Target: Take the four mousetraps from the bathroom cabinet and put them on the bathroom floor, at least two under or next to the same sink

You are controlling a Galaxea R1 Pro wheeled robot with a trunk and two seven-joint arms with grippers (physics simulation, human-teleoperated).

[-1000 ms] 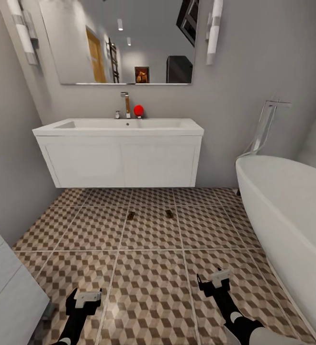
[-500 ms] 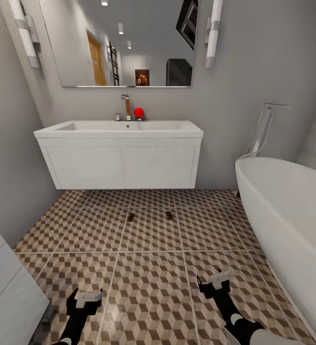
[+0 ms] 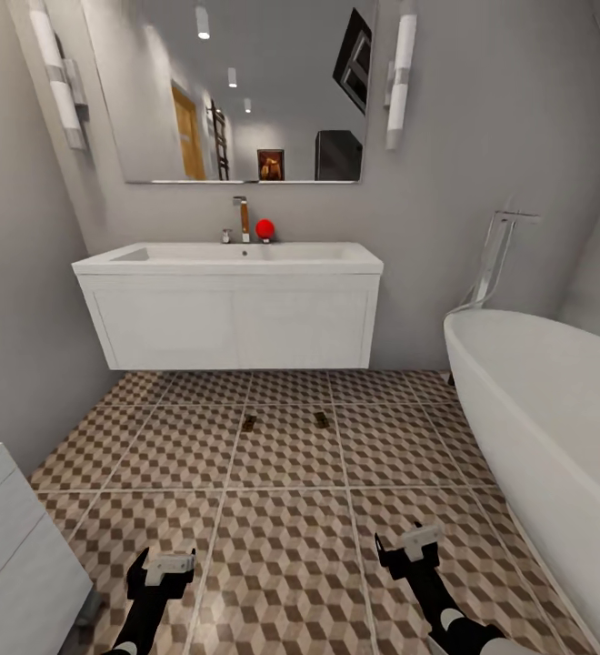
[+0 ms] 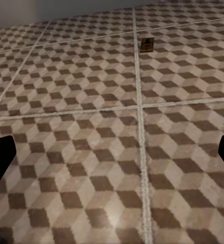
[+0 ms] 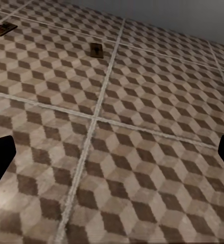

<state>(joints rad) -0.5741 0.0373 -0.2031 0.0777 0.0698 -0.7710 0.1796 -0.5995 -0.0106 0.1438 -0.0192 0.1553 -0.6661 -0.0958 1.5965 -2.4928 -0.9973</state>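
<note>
Mousetraps (image 3: 249, 422) lie on the floor (image 3: 282, 537); left tool (image 3: 161, 573) and right tool (image 3: 409, 549) spread wide, empty.

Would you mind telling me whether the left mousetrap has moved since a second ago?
No. The left mousetrap keeps its place beside the same grout line of the floor; the camera itself shifted.

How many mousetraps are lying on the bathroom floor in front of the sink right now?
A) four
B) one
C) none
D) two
D: the head view shows two, a left mousetrap and a right mousetrap, flat on the bathroom floor just out from the sink, while the left gripper and right gripper hang open and empty.
</note>
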